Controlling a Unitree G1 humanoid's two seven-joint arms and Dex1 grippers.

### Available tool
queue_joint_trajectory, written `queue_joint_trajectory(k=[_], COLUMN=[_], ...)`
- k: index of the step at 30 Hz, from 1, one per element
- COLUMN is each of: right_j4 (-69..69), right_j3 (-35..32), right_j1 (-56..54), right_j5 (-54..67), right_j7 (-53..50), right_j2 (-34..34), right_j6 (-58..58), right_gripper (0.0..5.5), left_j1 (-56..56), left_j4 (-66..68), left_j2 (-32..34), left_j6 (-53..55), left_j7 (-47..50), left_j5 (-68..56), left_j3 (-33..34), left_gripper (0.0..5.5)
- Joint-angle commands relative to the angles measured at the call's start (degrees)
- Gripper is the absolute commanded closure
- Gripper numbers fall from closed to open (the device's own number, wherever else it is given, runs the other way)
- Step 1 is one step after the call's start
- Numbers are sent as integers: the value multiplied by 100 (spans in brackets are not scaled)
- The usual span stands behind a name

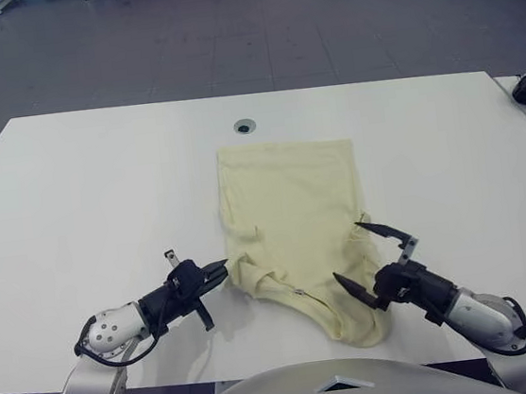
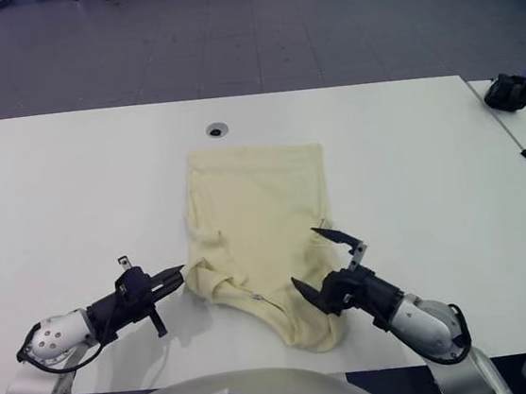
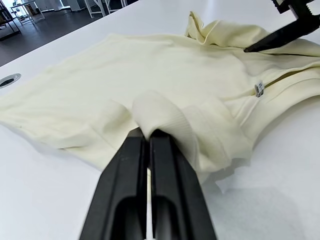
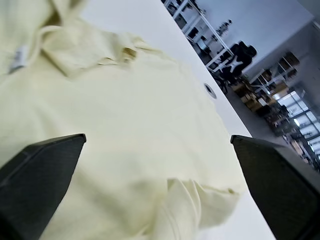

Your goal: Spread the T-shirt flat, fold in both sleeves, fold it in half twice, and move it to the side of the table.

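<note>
Apparently left gripper (image 1: pixel 222 267) pinches T-shirt (image 1: pixel 291 194)

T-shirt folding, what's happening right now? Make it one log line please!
T-shirt: on table, near end rumpled | left tool: shut on its left edge | right tool: open above its right edge

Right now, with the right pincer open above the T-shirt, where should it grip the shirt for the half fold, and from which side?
Probably the near right corner of the T-shirt, coming low from the robot's right. The cloth lies flat, but there it bunches at a free edge, close to the open right pincer.
</note>
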Motion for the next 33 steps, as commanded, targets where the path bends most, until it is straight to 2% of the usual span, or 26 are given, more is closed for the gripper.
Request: queue_joint_trajectory(k=[1, 3, 6, 15, 29, 33], right_j4=[57, 224, 341, 494, -969, -946], right_j3=[-1151, -1499, -1646, -1045, -162, -426], right_j1=[-252, -127, 246, 628, 532, 550], right_j5=[381, 451, 420, -266, 113, 343], right_j7=[-536, -587, -427, -186, 63, 27], right_j2=[81, -26, -187, -371, -42, -104], right_j6=[746, 793, 746, 716, 721, 775], right_gripper=[11, 11, 11, 11, 11, 11], left_j1=[-29, 41, 125, 77, 72, 74], left_j4=[35, 36, 27, 74, 130, 132], left_j2=[2, -25, -60, -66, -67, -64], left_j6=[-30, -63, -104, -139, -129, -124], left_j7=[32, 45, 83, 125, 130, 125], left_j5=[45, 63, 91, 99, 98, 91], left_j3=[20, -12, -40, -43, -49, -50], left_gripper=[550, 550, 550, 550, 550, 550])
